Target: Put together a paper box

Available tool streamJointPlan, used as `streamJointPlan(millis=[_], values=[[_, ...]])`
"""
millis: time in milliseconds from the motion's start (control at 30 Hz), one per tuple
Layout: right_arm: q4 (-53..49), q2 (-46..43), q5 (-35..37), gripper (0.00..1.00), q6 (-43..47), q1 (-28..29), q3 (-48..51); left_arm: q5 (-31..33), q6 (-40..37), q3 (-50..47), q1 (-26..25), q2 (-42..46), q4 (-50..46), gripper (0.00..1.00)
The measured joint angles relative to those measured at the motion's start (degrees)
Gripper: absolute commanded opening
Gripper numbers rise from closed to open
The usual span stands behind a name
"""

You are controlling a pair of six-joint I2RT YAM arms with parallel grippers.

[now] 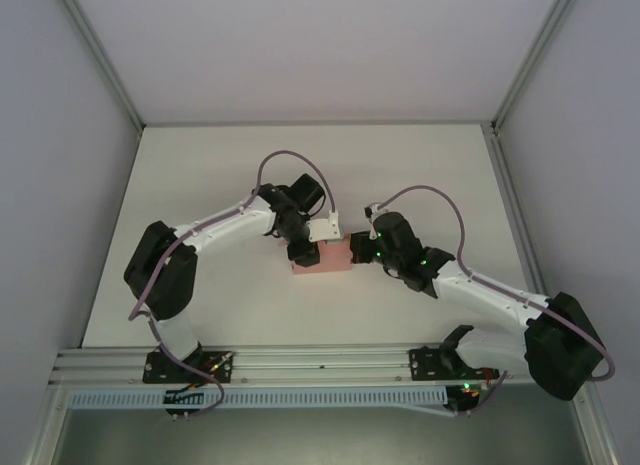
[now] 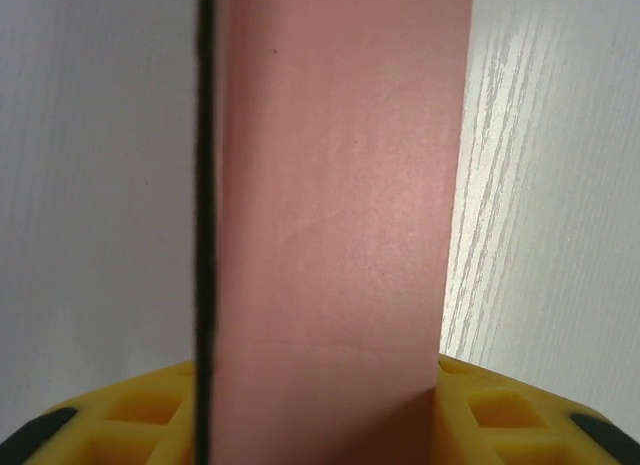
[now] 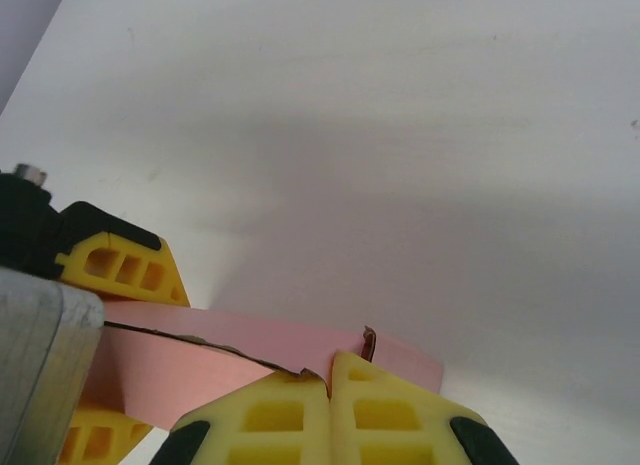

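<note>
The paper box is a small pale pink card box standing on the white table between the two arms. My left gripper reaches around it from the left. In the left wrist view the pink box sits between the yellow fingers, with my left gripper partly open around it. My right gripper meets the box from the right. Its yellow fingers are pressed together with a thin card edge of the box pinched between the tips. A left finger shows beyond the box.
An aluminium rail carrying both arm bases runs along the near edge. Grey side walls and frame posts bound the table left and right. Bare white table lies behind the box.
</note>
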State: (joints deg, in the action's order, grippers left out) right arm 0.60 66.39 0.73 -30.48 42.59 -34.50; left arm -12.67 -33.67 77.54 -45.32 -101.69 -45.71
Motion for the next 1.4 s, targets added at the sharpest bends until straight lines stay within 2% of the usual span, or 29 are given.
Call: streamJointPlan(millis=[133, 200, 267, 433, 467, 600, 833, 967, 1100, 1233, 1400], values=[[1.07, 0.00, 3.30, 0.00, 2.29, 1.44, 0.48, 0.17, 0.31, 0.11, 0.00, -0.22, 0.42, 0.48], [1.09, 0.11, 4.48, 0.00, 3.06, 2.01, 0.50, 0.31, 0.31, 0.11, 0.02, -0.35, 0.85, 0.59], [1.14, 0.31, 5.60, 0.00, 3.32, 2.36, 0.48, 0.79, 0.61, 0.11, 0.00, -0.48, 1.31, 0.76], [0.35, 0.79, 8.44, 0.00, 2.99, 3.32, -0.07, 1.57, 2.03, 0.11, 0.00, -0.17, 2.56, 0.87], [-0.44, 1.05, 9.25, 0.00, 2.82, 3.58, -0.59, 1.75, 2.14, 0.09, 0.00, 0.13, 2.97, 1.00], [-3.56, 2.36, 12.35, 0.00, 1.29, 4.44, -2.78, 3.48, 5.07, -0.61, -0.07, 3.30, 5.14, 1.00], [-5.38, 3.06, 15.32, 0.00, -0.87, 6.32, -3.89, 9.31, 13.18, -6.95, -0.59, 14.23, 9.18, 0.98], [-6.88, 3.39, 15.63, 0.00, -1.25, 6.67, -4.79, 13.44, 21.70, -11.34, -0.76, 19.67, 9.73, 0.72], [-6.95, 4.15, 15.61, 0.00, -1.27, 6.71, -5.40, 14.71, 27.71, -15.26, -0.87, 23.04, 11.26, 0.67], [-6.97, 4.59, 15.58, 0.00, -1.27, 6.71, -5.81, 14.99, 30.25, -16.92, -0.92, 23.82, 12.31, 0.55], [-6.97, 4.61, 15.52, 0.00, -1.27, 6.71, -5.84, 15.45, 30.84, -16.92, -0.92, 23.50, 12.66, 0.52]])
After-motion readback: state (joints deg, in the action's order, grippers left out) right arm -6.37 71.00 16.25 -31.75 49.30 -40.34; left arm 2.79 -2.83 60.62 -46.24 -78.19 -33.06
